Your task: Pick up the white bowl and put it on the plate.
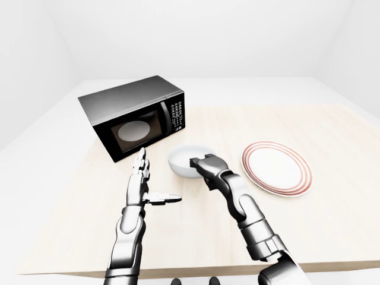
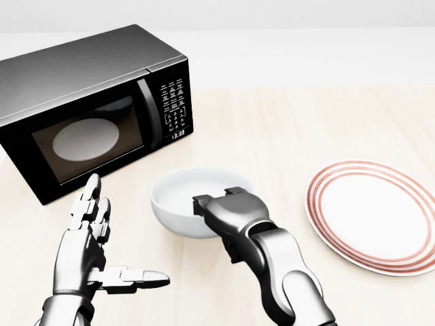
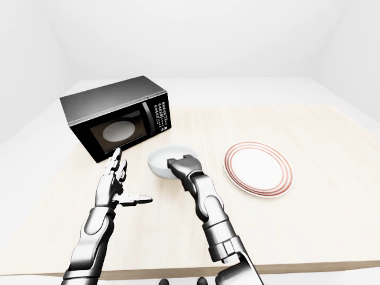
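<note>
Left hand (image 2: 88, 248) spread flat, thumb out; right hand (image 2: 228, 214) reaches forward, fingers apparently curled, partly hidden.

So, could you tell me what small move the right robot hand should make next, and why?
Probably close its fingers on the white bowl's near rim. The right robot hand sits at that rim, but a firm grip isn't evident, and the bowl rests on the table, left of the red-striped plate.
</note>
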### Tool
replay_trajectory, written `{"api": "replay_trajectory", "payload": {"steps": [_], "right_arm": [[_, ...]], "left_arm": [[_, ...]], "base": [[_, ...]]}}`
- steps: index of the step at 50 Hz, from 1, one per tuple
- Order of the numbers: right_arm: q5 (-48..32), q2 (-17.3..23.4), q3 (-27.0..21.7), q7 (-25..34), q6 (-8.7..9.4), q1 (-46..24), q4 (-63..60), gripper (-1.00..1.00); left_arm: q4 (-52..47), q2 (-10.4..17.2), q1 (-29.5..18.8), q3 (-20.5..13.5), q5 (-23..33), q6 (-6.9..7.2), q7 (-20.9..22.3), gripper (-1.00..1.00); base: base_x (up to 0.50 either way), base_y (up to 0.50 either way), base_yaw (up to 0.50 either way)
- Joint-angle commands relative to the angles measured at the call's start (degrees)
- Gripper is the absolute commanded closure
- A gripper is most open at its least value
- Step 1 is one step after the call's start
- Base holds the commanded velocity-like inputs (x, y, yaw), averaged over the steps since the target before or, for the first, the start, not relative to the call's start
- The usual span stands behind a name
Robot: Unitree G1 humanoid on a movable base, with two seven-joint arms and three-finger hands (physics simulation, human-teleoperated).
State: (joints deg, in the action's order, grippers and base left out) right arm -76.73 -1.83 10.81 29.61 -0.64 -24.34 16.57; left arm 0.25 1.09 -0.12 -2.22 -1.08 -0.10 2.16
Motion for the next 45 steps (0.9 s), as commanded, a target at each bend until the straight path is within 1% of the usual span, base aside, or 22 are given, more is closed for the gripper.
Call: {"api": "replay_trajectory", "payload": {"steps": [1,6,9,16,19,25,30,37,45], "right_arm": [[-0.1,-0.4,-0.5,-2.4,0.72,-0.6,-4.0,1.0],[-0.2,-0.5,-0.6,-2.6,1.42,-0.5,-7.1,1.0],[-0.5,-0.5,-0.4,-3.2,1.31,0.0,-8.0,1.0],[-1.3,-0.8,-0.4,-6.8,1.69,0.1,-7.9,1.0],[-1.6,-0.8,-0.4,-7.4,1.89,-0.1,-8.1,1.0],[-2.4,-0.7,-0.2,-8.7,1.66,0.4,-8.1,1.0],[-4.1,0.1,-0.5,-12.1,1.28,-0.3,-6.7,1.0],[-5.4,0.8,-1.0,-14.7,0.81,-0.9,-4.8,1.0],[-6.3,2.2,-2.4,-16.4,0.74,-2.1,-3.5,1.0]], "left_arm": [[0.0,0.0,0.0,0.0,0.0,0.0,0.0,-1.0],[0.0,0.0,0.0,0.0,0.0,0.0,0.0,-1.0],[0.0,0.0,0.0,0.0,0.0,0.0,0.0,-1.0],[0.0,0.0,0.0,0.0,0.0,0.0,0.0,-1.0],[0.0,0.0,0.0,0.0,0.0,0.0,0.0,-1.0],[0.0,0.0,0.0,0.0,0.0,0.0,0.0,-1.0],[0.0,0.0,0.0,0.0,0.0,0.0,0.0,-1.0],[0.0,0.0,0.0,0.0,0.0,0.0,0.0,-1.0],[0.0,0.0,0.0,0.0,0.0,0.0,0.0,-1.0]], "base": [[0.0,0.0,0.0],[0.0,0.0,0.0],[0.0,0.0,0.0],[0.0,0.0,0.0],[0.0,0.0,0.0],[0.0,0.0,0.0],[0.0,0.0,0.0],[0.0,0.0,0.0],[0.0,0.0,0.0]]}}
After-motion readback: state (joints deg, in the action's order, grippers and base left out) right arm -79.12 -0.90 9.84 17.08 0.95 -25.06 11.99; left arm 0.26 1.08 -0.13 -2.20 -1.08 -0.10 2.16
